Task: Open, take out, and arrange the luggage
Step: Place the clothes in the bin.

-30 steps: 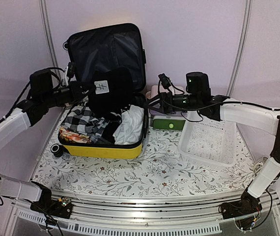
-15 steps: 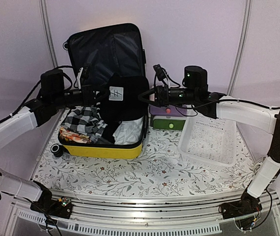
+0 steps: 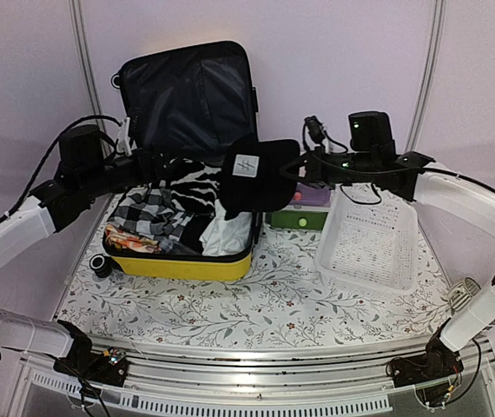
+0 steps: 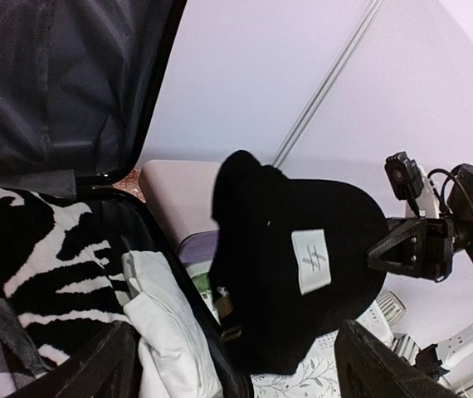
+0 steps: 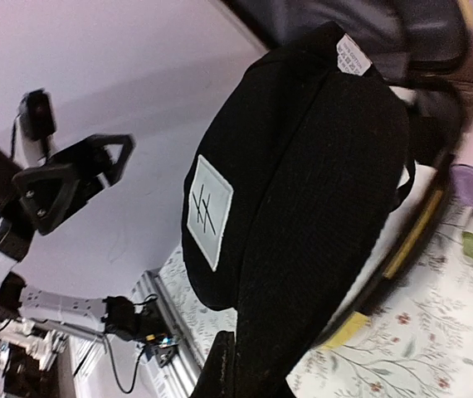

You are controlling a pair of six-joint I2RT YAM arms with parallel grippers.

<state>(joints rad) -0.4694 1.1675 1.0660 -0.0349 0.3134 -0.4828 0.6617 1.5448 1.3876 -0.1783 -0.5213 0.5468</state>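
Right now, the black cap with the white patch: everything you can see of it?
The black cap is soft, dark textured fabric with a rectangular white patch bearing crossed dark lines, plus a small white label at one seam. It hangs in the air, patch facing up toward the top camera, over the right rim of the open yellow luggage. The right gripper is shut on its right edge; the left gripper stands open, apart from it.

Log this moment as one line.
stage: unpacking | luggage: open, clothes inside | black cap: held above luggage's right edge | right fingers: shut on black cap | left fingers: open, empty
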